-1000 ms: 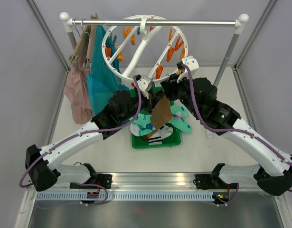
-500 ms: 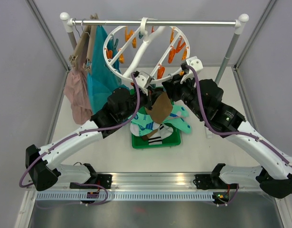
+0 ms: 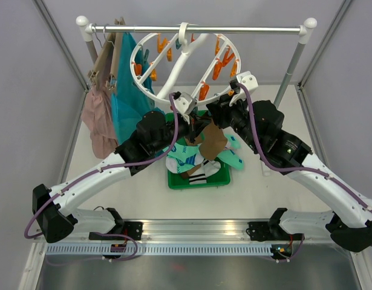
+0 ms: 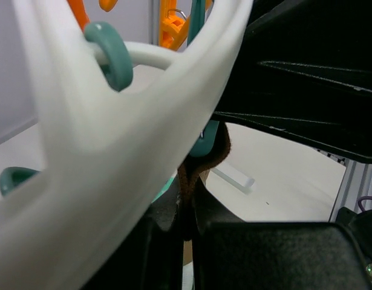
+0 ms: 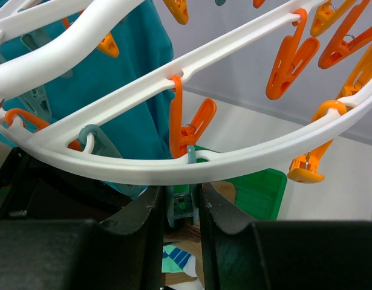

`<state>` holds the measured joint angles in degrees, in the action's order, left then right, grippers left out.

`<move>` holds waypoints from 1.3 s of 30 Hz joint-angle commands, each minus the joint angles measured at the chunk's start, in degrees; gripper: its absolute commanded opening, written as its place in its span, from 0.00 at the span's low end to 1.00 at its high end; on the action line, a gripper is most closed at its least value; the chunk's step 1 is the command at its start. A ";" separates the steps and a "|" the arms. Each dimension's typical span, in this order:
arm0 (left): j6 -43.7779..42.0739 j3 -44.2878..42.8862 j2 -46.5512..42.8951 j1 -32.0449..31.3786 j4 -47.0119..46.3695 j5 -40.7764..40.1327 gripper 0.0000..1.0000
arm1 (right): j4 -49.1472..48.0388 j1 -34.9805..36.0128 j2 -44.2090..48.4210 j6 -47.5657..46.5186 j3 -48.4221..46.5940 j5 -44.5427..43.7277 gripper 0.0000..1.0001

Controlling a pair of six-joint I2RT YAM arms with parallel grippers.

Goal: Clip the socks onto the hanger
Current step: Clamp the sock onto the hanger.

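Note:
The round white hanger (image 3: pixel 179 65) hangs tilted from the rail, with orange and teal pegs on its ring. My left gripper (image 3: pixel 195 125) is shut on the top edge of a brown sock (image 3: pixel 213 140), which dangles just under the ring's near rim. In the left wrist view the brown sock (image 4: pixel 189 175) is pinched between the jaws (image 4: pixel 187 205), tight under the hanger's rim (image 4: pixel 113 157). My right gripper (image 5: pixel 181 208) is shut on a teal peg (image 5: pixel 186 205) under the ring (image 5: pixel 173 169). Mint-patterned socks (image 3: pixel 187 157) and a striped white sock (image 3: pixel 198 177) lie in the basket.
A green basket (image 3: pixel 173 181) sits on the table under both grippers. A large teal garment (image 3: pixel 128 109) and a pink-beige garment (image 3: pixel 100 121) hang on tan hangers at the left of the rail (image 3: pixel 246 28). Orange pegs (image 5: pixel 288 66) dangle near the right fingers.
The hanger ring is in about the same place. The brown sock has shifted slightly right with the left gripper. Both grips are unchanged.

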<state>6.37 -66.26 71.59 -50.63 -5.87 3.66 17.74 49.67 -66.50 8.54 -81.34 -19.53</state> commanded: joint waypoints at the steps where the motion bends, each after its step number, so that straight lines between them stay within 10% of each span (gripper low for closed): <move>1: 0.04 -2.38 -0.23 -0.26 -2.22 1.09 0.02 | -0.95 0.16 -0.21 -0.71 -0.22 -0.07 0.00; 15: 3.47 -3.17 -0.84 -0.26 -2.22 -5.07 0.02 | -1.30 0.16 1.37 -2.29 2.59 -0.86 0.04; 21: 4.87 -4.05 -0.66 -0.26 0.67 -6.29 0.02 | -1.57 0.16 2.51 -1.51 2.94 0.01 0.53; 25: 6.81 -3.79 -2.07 -0.26 3.67 -8.49 0.02 | -0.34 0.16 4.09 0.42 2.24 1.85 0.67; 39: 9.19 -2.12 -11.91 -0.26 15.53 -20.96 0.02 | 6.34 0.16 12.62 8.77 10.40 1.69 0.69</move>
<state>13.76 -67.57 62.00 -50.72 6.17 -11.53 21.39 49.71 -54.57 14.28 -73.80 -16.43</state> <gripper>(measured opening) 0.041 0.693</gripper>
